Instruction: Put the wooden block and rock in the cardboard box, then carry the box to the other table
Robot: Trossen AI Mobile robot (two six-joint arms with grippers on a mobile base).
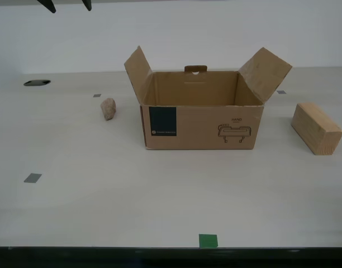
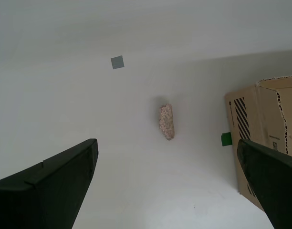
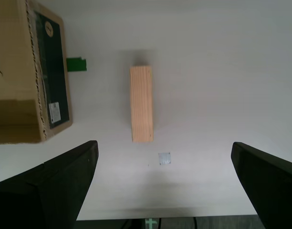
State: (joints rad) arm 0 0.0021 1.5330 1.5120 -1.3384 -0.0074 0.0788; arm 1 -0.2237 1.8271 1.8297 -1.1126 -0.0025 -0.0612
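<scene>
Three task things sit on the smooth off-white worktop (image 1: 171,201), none yet moved. Largest is the cardboard box (image 1: 202,125), upright at the centre of the exterior view with its flaps open and nothing visible inside; we judge it light but floppy at the flaps, so it is best carried by its two end walls, one end effector each. Next is the wooden block (image 1: 316,127), lying flat well to the exterior view's right of the box; it looks stiff, moderately light and smooth, and we would close across its narrow width near the middle. Smallest is the rock (image 1: 108,108), apart from the box on the exterior view's left; it is likely dense, rough and irregular, so a grip across its short axis should hold. Our first end effector (image 3: 162,186) hovers above the block, fingers spread wide and empty. Our second end effector (image 2: 167,186) hangs above the rock, equally wide and empty.
</scene>
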